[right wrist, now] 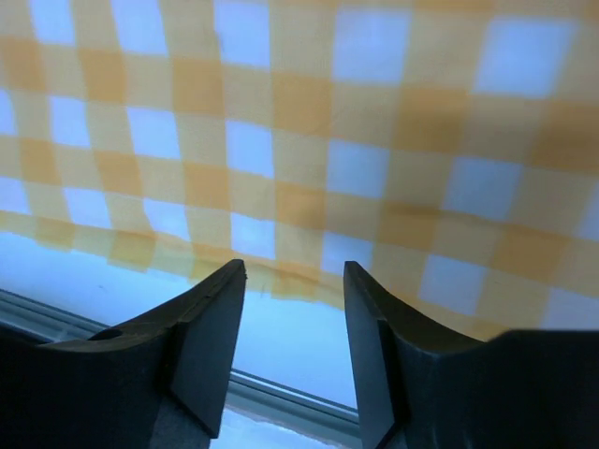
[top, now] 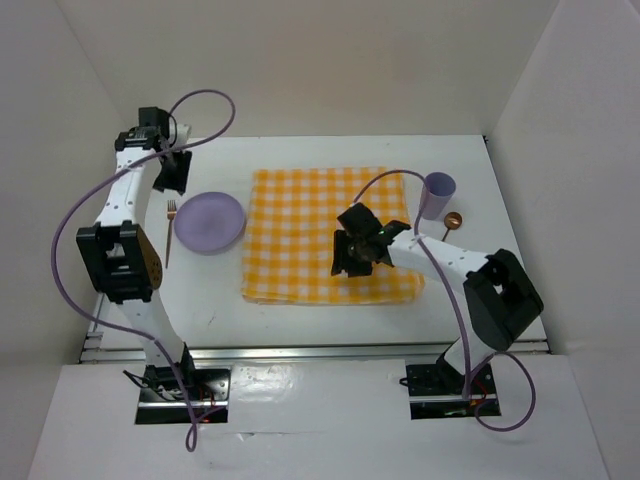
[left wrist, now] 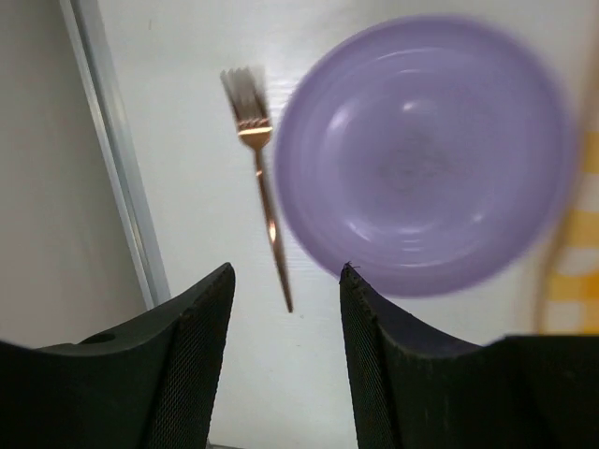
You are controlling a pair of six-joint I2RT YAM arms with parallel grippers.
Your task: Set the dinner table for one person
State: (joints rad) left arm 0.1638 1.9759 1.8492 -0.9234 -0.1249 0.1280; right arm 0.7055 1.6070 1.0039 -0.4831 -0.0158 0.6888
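Observation:
The white dinner table (top: 300, 160) carries a yellow-and-white checked cloth (top: 320, 200) in its middle. A purple plate (top: 209, 222) lies just left of the cloth, with a copper fork (top: 170, 232) to its left. A purple cup (top: 437, 192) and a copper spoon (top: 452, 222) stand right of the cloth. My left gripper (top: 172, 185) is open and empty, hovering behind the fork (left wrist: 260, 168) and plate (left wrist: 426, 154). My right gripper (top: 348, 258) is open and empty above the cloth (right wrist: 328, 140), near its front edge.
White walls enclose the table on the left, back and right. A metal rail (left wrist: 117, 159) runs along the left edge and another (right wrist: 281, 393) along the near edge. The cloth's corner (left wrist: 576, 271) shows beside the plate.

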